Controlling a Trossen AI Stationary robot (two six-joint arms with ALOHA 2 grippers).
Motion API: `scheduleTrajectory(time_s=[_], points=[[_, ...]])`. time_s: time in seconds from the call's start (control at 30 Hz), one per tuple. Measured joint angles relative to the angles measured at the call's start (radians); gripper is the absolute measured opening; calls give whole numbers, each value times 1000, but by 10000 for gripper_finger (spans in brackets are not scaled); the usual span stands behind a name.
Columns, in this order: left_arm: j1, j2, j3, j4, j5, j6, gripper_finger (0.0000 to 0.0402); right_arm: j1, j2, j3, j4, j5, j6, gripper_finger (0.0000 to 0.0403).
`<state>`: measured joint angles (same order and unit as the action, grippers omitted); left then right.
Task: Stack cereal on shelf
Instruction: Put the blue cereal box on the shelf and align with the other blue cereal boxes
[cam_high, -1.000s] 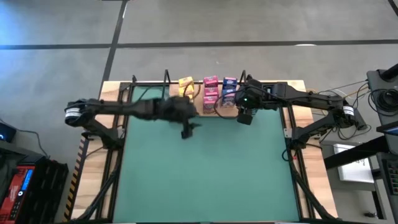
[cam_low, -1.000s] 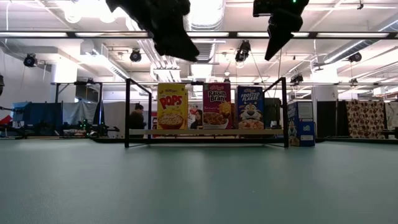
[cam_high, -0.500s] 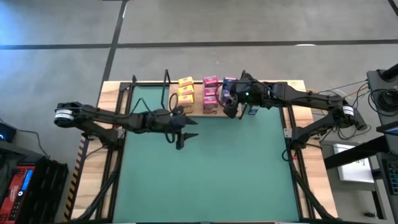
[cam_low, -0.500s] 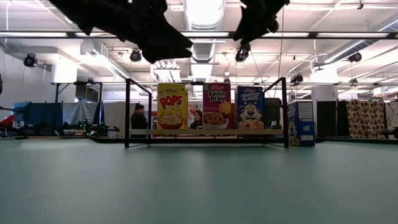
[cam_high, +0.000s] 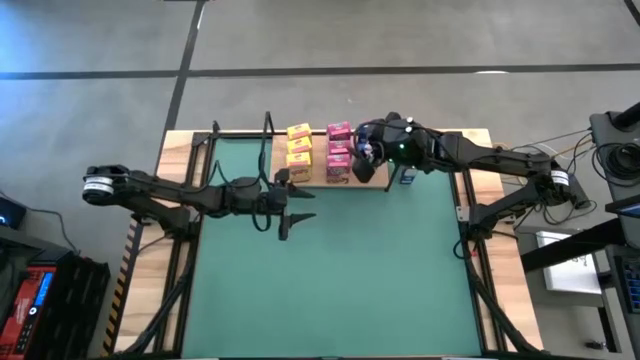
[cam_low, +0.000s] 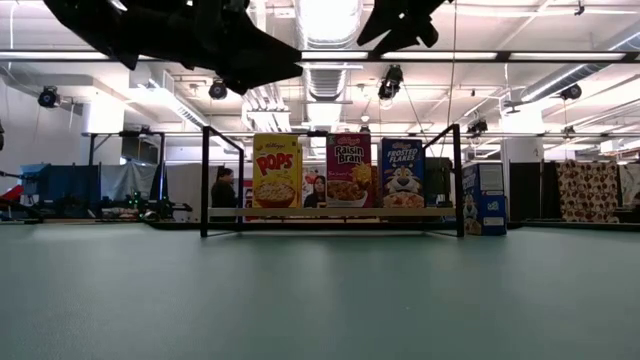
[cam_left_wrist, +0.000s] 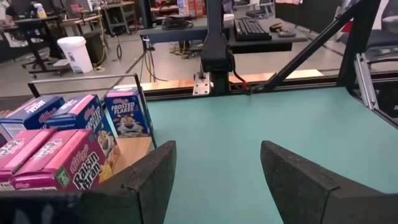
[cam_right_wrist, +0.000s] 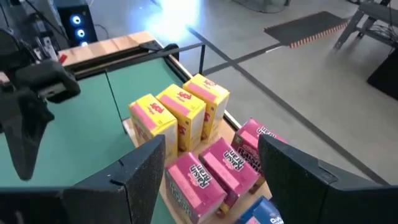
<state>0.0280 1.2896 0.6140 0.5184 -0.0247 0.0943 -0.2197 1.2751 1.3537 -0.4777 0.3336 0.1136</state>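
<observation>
The cereal boxes stand in rows on the wooden shelf (cam_high: 318, 165) at the table's far edge: yellow (cam_high: 298, 148), pink (cam_high: 338, 152) and blue (cam_left_wrist: 126, 112). One more blue box (cam_low: 485, 205) stands on the table just right of the shelf. My right gripper (cam_right_wrist: 211, 177) hangs open above the shelf's right part, over the blue and pink rows, touching nothing. My left gripper (cam_left_wrist: 217, 180) is open and nearly level over the green table, in front of the shelf's left end, with nothing between its fingers.
Black wire uprights (cam_low: 204, 180) rise at the shelf's ends. Black frame bars (cam_high: 190, 200) run along the table's left and right sides. The green tabletop (cam_high: 340, 280) stretches toward the near edge in front of both arms.
My left gripper has moved a little toward the table's near edge and tipped from pointing down to nearly level. My right gripper has risen from in front of the shelf's right end, swung over the blue and pink boxes, and tipped up. Both stay open; no box has moved.
</observation>
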Motion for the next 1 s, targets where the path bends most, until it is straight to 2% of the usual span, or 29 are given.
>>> scheduleTrajectory(time_s=[0.23, 0.43, 0.53, 0.63, 0.83, 1.0], points=[[2, 0, -3, -6, 1, 0, 217, -3, 0, 0, 42, 0, 43, 244], [2, 0, -3, -6, 1, -6, 217, -3, 11, 0, 110, 0, -28, 244], [3, 0, -3, -7, 1, -6, 217, -3, 18, 0, 108, 0, 29, 244], [8, 0, -3, -7, 1, -7, 217, -16, 16, 0, 28, 19, 58, 244], [18, 0, -3, -12, 0, -7, 217, -82, -45, 5, -199, 184, 169, 244], [24, 0, -3, -12, -1, -7, 217, -165, -86, 22, -426, 220, 290, 244]])
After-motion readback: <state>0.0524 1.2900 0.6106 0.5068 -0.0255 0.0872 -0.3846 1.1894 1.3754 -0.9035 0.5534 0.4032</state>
